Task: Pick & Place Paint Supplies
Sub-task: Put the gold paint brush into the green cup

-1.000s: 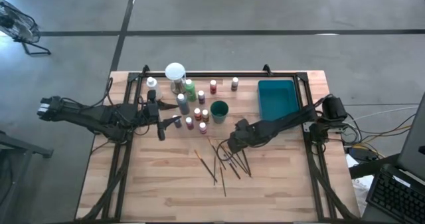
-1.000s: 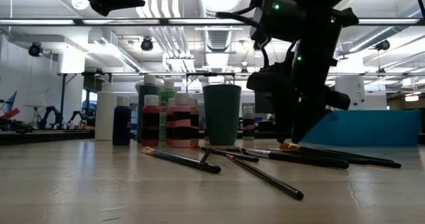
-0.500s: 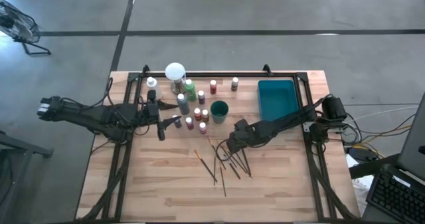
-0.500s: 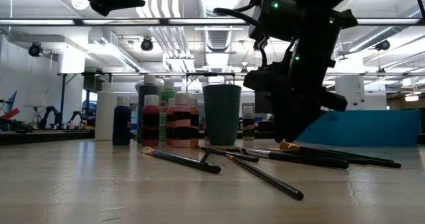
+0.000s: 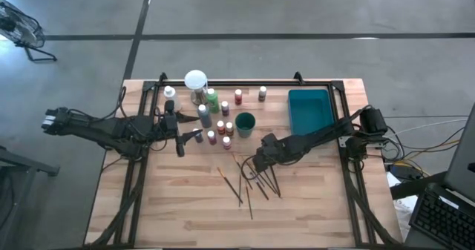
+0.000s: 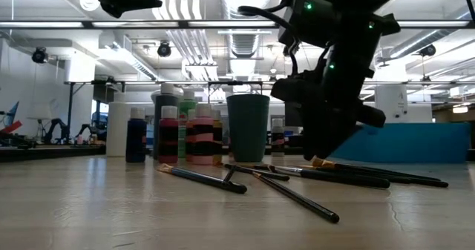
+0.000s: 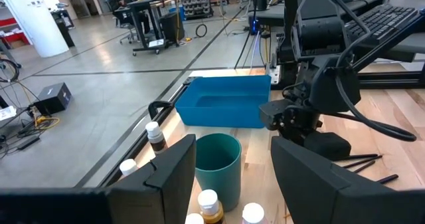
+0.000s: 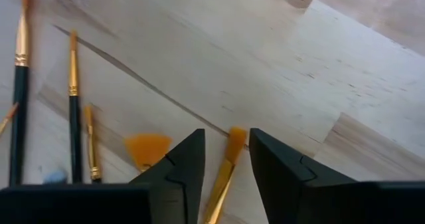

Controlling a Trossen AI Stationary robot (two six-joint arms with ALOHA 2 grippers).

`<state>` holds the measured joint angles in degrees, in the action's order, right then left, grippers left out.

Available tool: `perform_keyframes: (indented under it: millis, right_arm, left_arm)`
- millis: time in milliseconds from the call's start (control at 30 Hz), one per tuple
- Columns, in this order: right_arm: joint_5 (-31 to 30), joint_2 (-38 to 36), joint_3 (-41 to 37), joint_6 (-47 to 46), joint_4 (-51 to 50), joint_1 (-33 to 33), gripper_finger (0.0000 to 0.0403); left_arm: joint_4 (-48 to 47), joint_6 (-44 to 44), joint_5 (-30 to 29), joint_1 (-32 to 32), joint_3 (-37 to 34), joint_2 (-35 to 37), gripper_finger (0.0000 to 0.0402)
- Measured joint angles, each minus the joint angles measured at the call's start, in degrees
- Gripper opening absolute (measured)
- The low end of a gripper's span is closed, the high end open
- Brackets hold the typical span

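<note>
My right gripper (image 5: 256,161) is low over the scattered brushes (image 5: 251,182) at the middle of the worktop (image 5: 185,213), fingers (image 8: 179,167) a narrow gap apart with one orange-tipped brush (image 8: 226,167) lying between them; I can't tell whether they're pinching it yet. The right wrist view gives six brush heads: that one, a fan-shaped one (image 8: 147,149) just beside it, and four slimmer ones (image 8: 73,111) further off. From above I count roughly seven or eight dark brushes crossing each other, though the tangle under my arm makes that a loose count.

My left gripper (image 5: 189,137) hovers beside the bottle cluster, fingers (image 7: 176,174) partly open and holding nothing.

Paint bottles (image 5: 220,125): about ten white-capped ones from above, bunched behind the brushes, two of them (image 5: 238,96) standing apart nearer the far edge. One teal cup (image 5: 245,123) stands right of the bunch, one round white-topped object (image 5: 195,80) behind it, one teal tray (image 5: 309,109) far right
</note>
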<state>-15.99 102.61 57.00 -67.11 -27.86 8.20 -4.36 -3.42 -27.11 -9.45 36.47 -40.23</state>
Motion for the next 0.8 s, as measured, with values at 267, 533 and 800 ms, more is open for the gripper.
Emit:
perform_keyframes:
  millis: [267, 533, 800]
  right_arm:
    - [0.0, 0.0, -1.0, -0.2, 0.1, 0.0, 0.0126]
    - [0.0, 0.0, -1.1, -0.1, 0.4, 0.0, 0.0086]
    - [-0.3, -0.1, -2.1, 0.0, 1.4, 0.0, 0.0036]
  left_arm:
    - [0.0, 0.0, 0.0, 0.0, 0.0, 0.0, 0.0202]
    - [0.0, 0.0, 0.0, 0.0, 0.0, 0.0, 0.0202]
    - [0.0, 0.0, 0.0, 0.0, 0.0, 0.0, 0.0202]
